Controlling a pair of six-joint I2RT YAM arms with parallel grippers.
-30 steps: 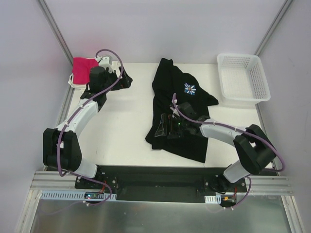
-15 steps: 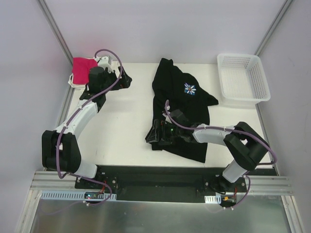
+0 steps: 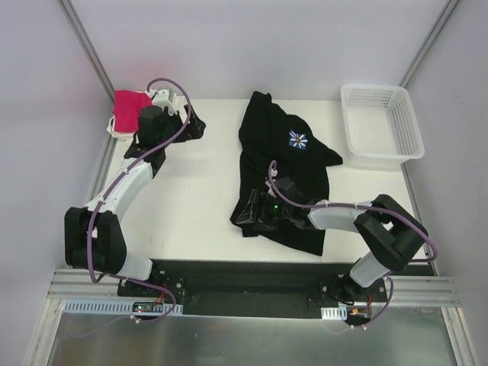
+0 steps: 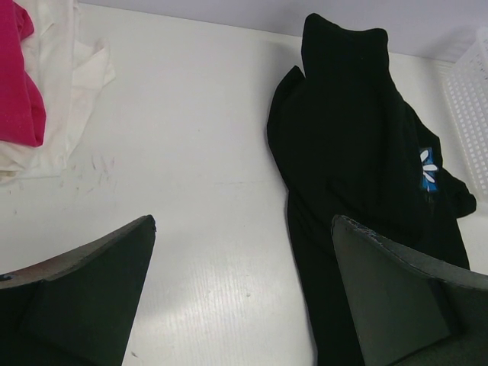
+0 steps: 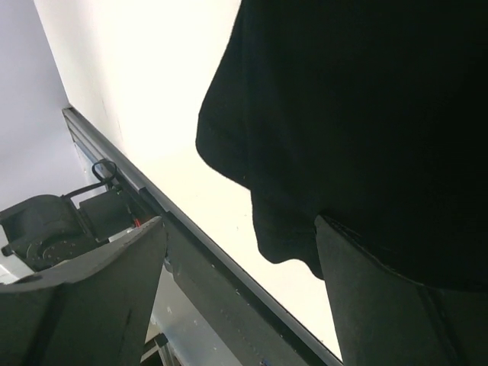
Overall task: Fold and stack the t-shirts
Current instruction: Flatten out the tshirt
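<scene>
The large black t-shirt lies crumpled mid-table, its blue daisy print facing up. My right gripper is low at the shirt's near-left corner. In the right wrist view that gripper is open, and the black hem corner hangs between its fingers, close to the right finger. My left gripper stands open at the back left; in its own view it is over bare table, with the black t-shirt to its right. A magenta t-shirt lies on white ones in the far-left corner.
A white mesh basket stands at the back right, its edge also in the left wrist view as the basket. The black rail at the table's near edge runs just beyond the right gripper's fingers. Grey walls enclose the table.
My right gripper has slid from on top of the black shirt toward its near-left corner and dropped lower, its jaws narrowing slightly. The left arm has barely moved.
</scene>
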